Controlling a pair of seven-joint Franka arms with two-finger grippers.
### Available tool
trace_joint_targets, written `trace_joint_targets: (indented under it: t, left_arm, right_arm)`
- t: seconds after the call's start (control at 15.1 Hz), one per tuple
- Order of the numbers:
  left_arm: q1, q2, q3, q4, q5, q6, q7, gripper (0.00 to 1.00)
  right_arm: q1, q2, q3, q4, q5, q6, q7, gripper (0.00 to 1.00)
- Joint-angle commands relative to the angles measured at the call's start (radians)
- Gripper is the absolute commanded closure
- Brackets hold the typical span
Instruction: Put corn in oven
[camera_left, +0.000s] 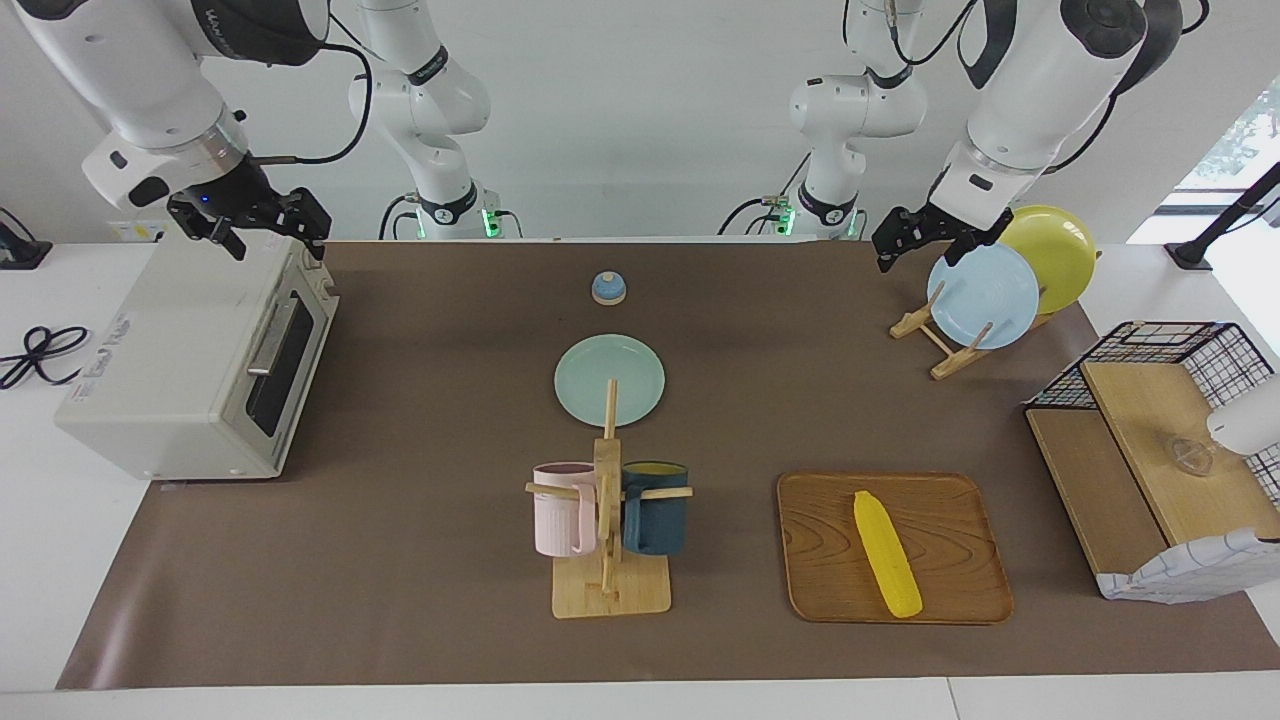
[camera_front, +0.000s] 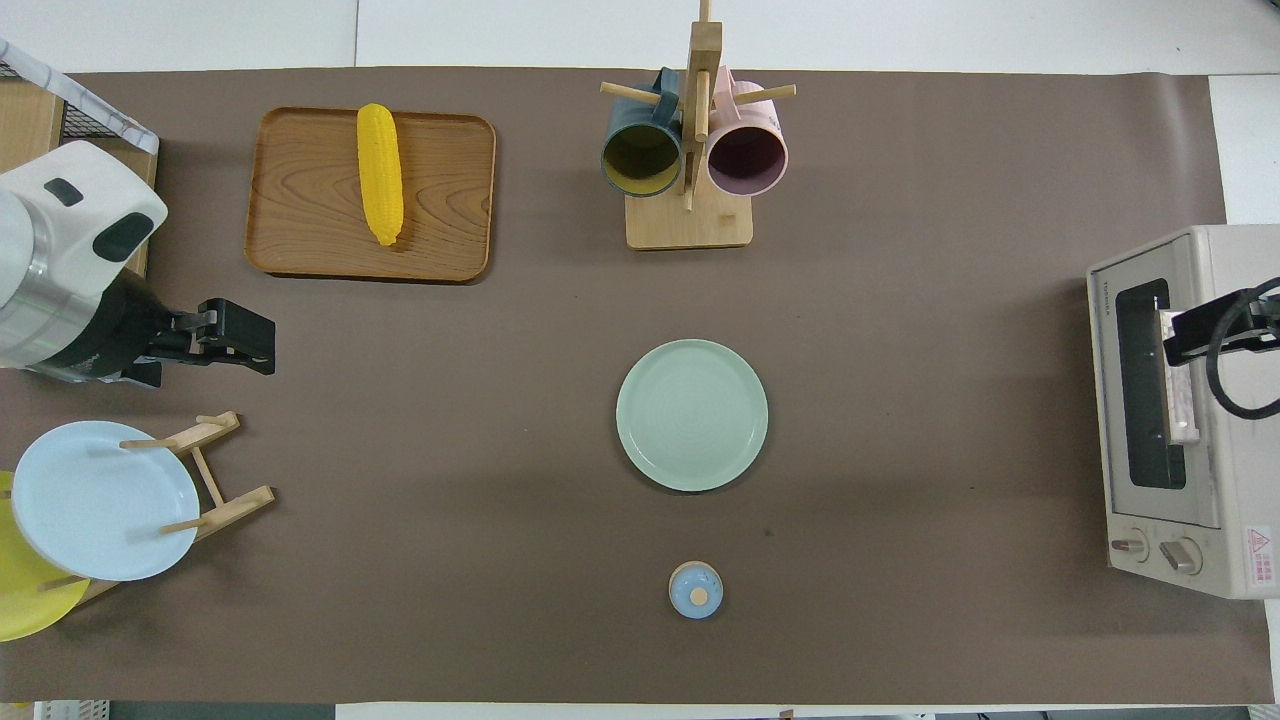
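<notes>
The yellow corn (camera_left: 887, 553) lies on a wooden tray (camera_left: 820, 560) toward the left arm's end of the table, farther from the robots than the plate rack; it also shows in the overhead view (camera_front: 380, 172). The off-white oven (camera_left: 170, 370) stands at the right arm's end with its dark glass door shut (camera_front: 1190, 420). My right gripper (camera_left: 275, 245) is open and empty in the air over the oven's door edge (camera_front: 1175, 335). My left gripper (camera_left: 918, 258) (camera_front: 255, 340) is open and empty, raised beside the plate rack.
A pale green plate (camera_left: 609, 378) lies mid-table. A wooden mug rack (camera_left: 607, 520) holds a pink and a dark blue mug. A small blue lid (camera_left: 608, 288) sits near the robots. A rack with a light blue plate (camera_left: 983, 295) and a yellow plate, and a wire basket (camera_left: 1200, 345), stand at the left arm's end.
</notes>
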Motion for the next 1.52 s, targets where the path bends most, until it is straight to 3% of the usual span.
trace_joint_targets:
  t: [0.0, 0.53, 0.73, 0.79, 0.86, 0.93, 1.26, 1.46]
  left_arm:
    - [0.005, 0.001, -0.001, 0.007, -0.016, 0.004, -0.009, 0.00]
    - [0.007, -0.010, -0.001, 0.007, -0.016, 0.018, -0.010, 0.00]
    - [0.008, -0.004, -0.001, 0.000, -0.016, 0.108, -0.009, 0.00]
    - [0.007, 0.011, -0.001, 0.013, -0.016, 0.116, -0.006, 0.00]
    - [0.005, 0.051, -0.001, 0.026, -0.015, 0.131, -0.004, 0.00]
    - [0.002, 0.108, -0.001, 0.075, -0.015, 0.147, -0.004, 0.00]
    - [-0.001, 0.477, -0.004, 0.379, -0.004, 0.177, 0.005, 0.00]
    - [-0.021, 0.710, -0.001, 0.552, 0.022, 0.243, 0.046, 0.00]
  right_arm:
    - [-0.016, -0.014, 0.005, -0.012, 0.025, -0.014, -0.022, 0.00]
    - [-0.016, -0.014, 0.005, -0.012, 0.025, -0.016, -0.022, 0.00]
    - [-0.019, -0.014, 0.004, -0.015, 0.025, -0.013, -0.035, 0.00]
    - [-0.016, -0.016, 0.004, -0.023, 0.025, 0.004, -0.035, 0.22]
    - [-0.010, -0.026, 0.004, -0.047, 0.024, 0.028, -0.032, 0.74]
    - [-0.008, -0.042, 0.004, -0.086, 0.024, 0.064, -0.031, 0.99]
    - [-0.025, -0.135, -0.004, -0.320, -0.016, 0.274, -0.016, 1.00]
    - [-0.066, -0.148, -0.004, -0.396, -0.048, 0.404, 0.073, 1.00]
